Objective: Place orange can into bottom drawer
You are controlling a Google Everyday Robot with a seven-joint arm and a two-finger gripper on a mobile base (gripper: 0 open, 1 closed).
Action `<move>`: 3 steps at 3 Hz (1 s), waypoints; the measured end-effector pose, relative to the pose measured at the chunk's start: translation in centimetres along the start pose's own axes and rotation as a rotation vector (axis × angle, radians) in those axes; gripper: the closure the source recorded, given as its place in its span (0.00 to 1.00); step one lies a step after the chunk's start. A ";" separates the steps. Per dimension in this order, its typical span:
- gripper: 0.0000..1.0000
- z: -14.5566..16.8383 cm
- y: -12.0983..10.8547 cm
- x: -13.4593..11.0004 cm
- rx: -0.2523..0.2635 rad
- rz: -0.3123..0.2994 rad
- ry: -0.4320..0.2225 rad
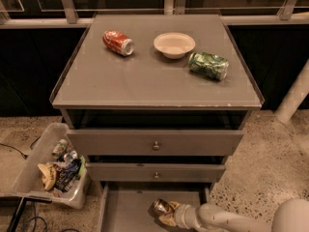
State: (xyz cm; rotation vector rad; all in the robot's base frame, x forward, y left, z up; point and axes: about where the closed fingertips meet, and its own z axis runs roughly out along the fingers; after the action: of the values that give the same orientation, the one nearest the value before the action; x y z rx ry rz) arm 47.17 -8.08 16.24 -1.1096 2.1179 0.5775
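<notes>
Held orange can (160,207) low inside bottom drawer (124,210), pinched in end effector (167,213); ought to be set flat, then released gently.

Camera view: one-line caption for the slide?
Gripper low in the open bottom drawer, orange can at its tip; red can, bowl, green can on the cabinet top.

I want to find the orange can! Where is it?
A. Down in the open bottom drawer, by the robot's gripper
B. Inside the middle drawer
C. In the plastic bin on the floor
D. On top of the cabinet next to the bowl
A: the orange can is at the tip of the gripper, low in the open bottom drawer. The cabinet top holds only the red can, the green can and the bowl.
</notes>
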 end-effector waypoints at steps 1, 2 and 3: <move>1.00 0.4 -0.5 0.6 0.015 0.008 0.017; 0.82 0.4 -0.5 0.6 0.015 0.008 0.017; 0.58 0.4 -0.5 0.6 0.015 0.008 0.017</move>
State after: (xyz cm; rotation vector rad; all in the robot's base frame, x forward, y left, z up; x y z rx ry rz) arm 47.46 -8.45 15.48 -1.1027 2.1387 0.5569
